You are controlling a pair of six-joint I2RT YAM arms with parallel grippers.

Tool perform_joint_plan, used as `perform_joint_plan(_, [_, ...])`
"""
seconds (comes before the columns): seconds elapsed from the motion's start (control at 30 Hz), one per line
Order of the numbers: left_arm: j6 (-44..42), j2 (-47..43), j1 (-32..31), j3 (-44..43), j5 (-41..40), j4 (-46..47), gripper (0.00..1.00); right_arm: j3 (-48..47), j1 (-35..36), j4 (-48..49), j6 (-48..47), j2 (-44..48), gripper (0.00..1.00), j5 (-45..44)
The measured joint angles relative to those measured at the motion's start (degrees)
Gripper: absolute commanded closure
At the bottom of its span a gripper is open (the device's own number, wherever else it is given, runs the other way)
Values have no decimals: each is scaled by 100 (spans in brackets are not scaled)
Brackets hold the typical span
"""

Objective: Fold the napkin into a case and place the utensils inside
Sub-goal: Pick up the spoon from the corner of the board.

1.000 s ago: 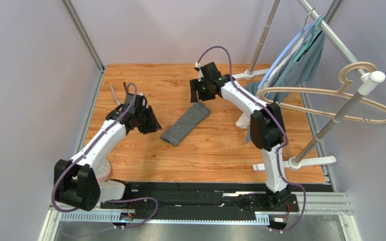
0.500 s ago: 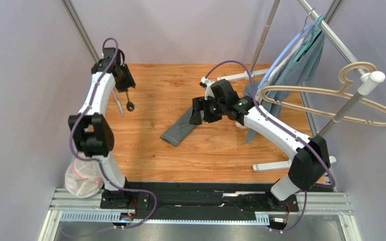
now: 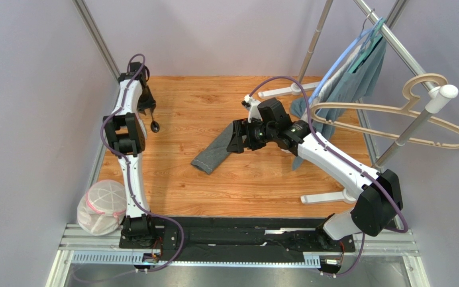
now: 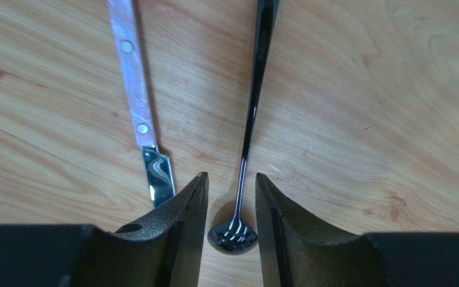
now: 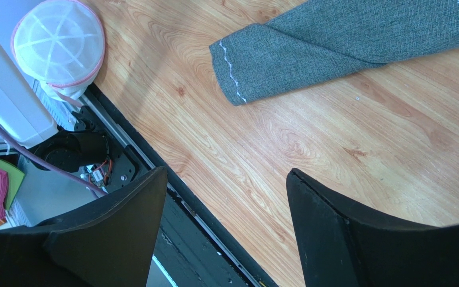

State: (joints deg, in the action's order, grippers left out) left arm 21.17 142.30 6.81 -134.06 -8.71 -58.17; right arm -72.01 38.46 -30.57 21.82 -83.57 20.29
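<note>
Left wrist view showed the left gripper point(image 4: 230, 179), narrowly parted, straddling the glossy black spoon point(image 4: 253, 107) mid-frame, silver knife point(image 4: 133, 89) upper left; the right gripper point(image 5: 226, 172) gaped wide, grey stitched case point(image 5: 345, 36) upper right.

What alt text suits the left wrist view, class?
The open left gripper straddles a thin glossy black spoon near its small oval bowl. A slim silver knife lies beside it on the pale wooden table.

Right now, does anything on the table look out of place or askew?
Nothing spilled or damaged. The case lies slanted centrally; the spoon and knife lie outside it at the far left, the open left gripper straddling the spoon.
</note>
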Motion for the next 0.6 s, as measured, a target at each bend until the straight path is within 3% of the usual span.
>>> perform_joint_plan(0.17, [24,72,-28,190,83,-81,57,2,0,116,0,0,23,83])
perform_joint_plan(0.27, [52,129,-59,214,94,-146,73,4,0,138,2,0,23,118])
perform_joint_plan(0.3, [68,157,-76,214,81,-188,84,9,0,144,0,0,23,127])
perform_joint_plan(0.33, [90,195,-85,214,61,-236,88,9,0,153,0,0,23,125])
perform_joint_plan(0.5, [85,184,-122,188,232,-295,100,28,0,166,-61,-4,23,-70])
perform_joint_plan(0.6, [9,48,-120,284,826,-251,100,26,-9,162,-122,-63,23,-184])
